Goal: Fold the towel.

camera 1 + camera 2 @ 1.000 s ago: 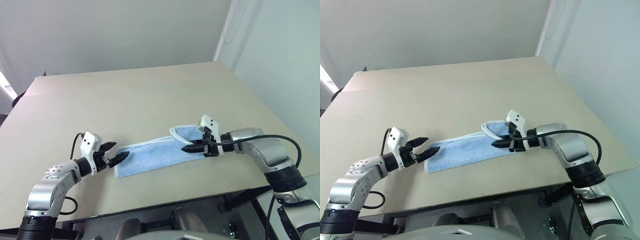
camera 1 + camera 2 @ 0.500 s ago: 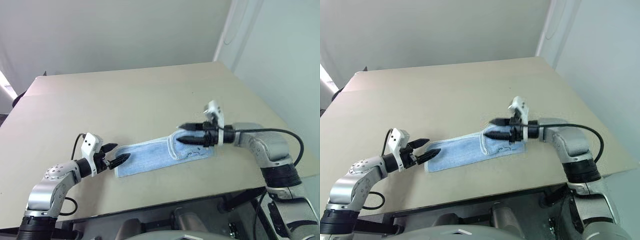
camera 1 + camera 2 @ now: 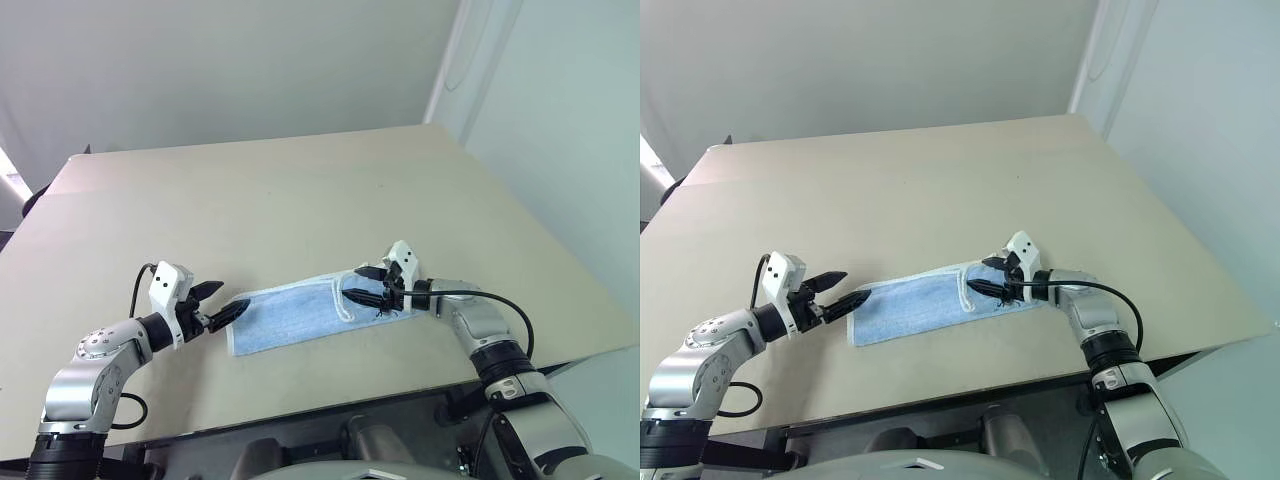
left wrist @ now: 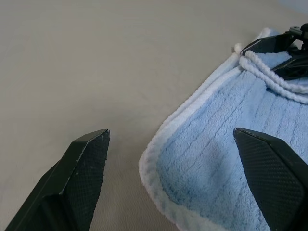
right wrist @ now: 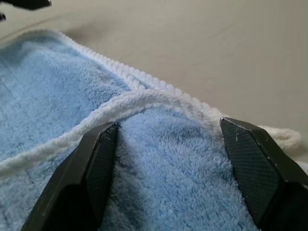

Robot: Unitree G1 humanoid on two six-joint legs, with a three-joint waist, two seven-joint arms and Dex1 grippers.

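Here a broad, matte beige table [image 3: 300, 190] carries everything, its top bare apart from the cloth, with a faint seam line running across the far-left part. Behind it stands a plain pale wall, and on the right a white wall panel meets it at a corner.

The small light blue soft towel with white stitched edging [image 3: 290, 315] lies flat near the table's front edge as a long strip, its right end folded over onto itself so a white hem crosses the blue. A little white loop [image 5: 284, 137] pokes out at that end.

The left gripper [image 3: 222, 305] hangs just beside the towel's left end, fingers spread wide and empty. The right gripper [image 3: 362, 284] sits over the folded end, fingers parted with the cloth lying between them, not pinched.
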